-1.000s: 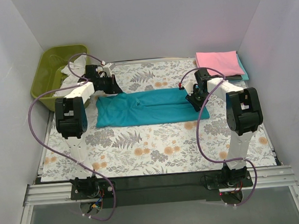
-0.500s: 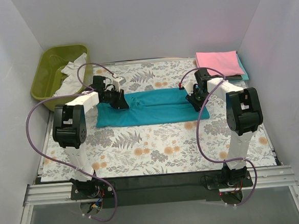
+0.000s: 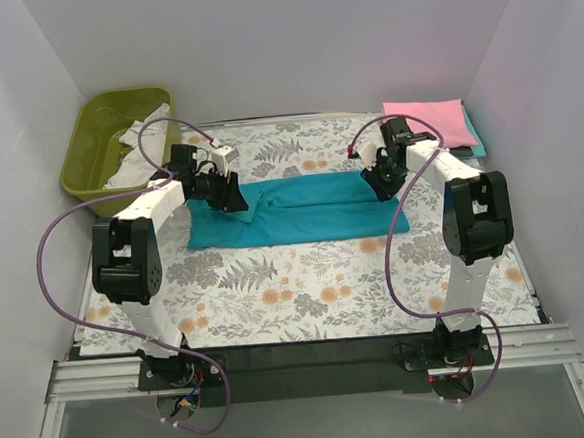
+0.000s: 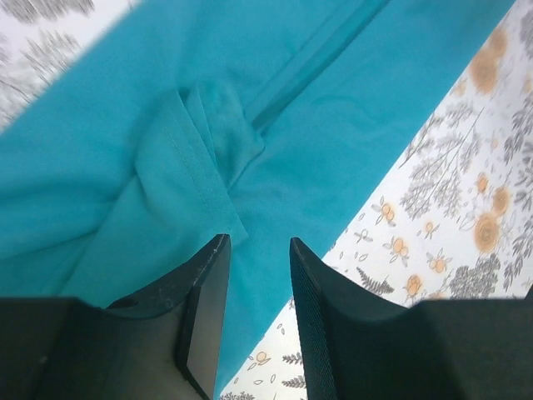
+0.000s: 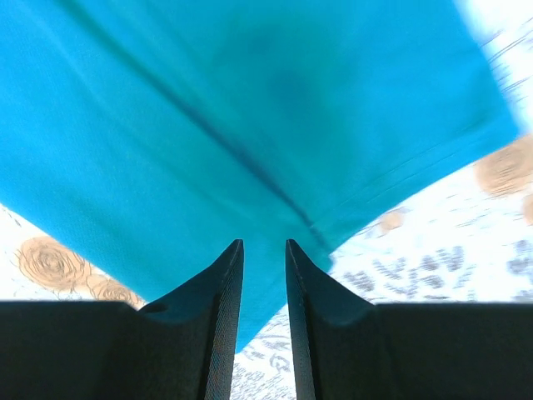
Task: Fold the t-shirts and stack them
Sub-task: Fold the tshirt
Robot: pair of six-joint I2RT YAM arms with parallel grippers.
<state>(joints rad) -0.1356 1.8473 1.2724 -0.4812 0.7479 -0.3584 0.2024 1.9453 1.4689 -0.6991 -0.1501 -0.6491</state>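
Observation:
A teal t-shirt lies folded into a long band across the middle of the floral table cloth. My left gripper hovers over its left end, open, nothing between the fingers. Just ahead of them a sleeve flap lies turned in onto the teal cloth. My right gripper is over the shirt's right end near its back edge, jaws a narrow gap apart and empty, with teal cloth beneath. A folded pink t-shirt rests at the back right on another teal one.
An olive-green tub holding white cloth stands at the back left, close behind my left arm. White walls enclose the table on three sides. Purple cables loop off both arms.
My left gripper swung nearer, from the shirt's back left corner onto the shirt, and opened, leaving the sleeve folded in. My right gripper shifted slightly toward the back.

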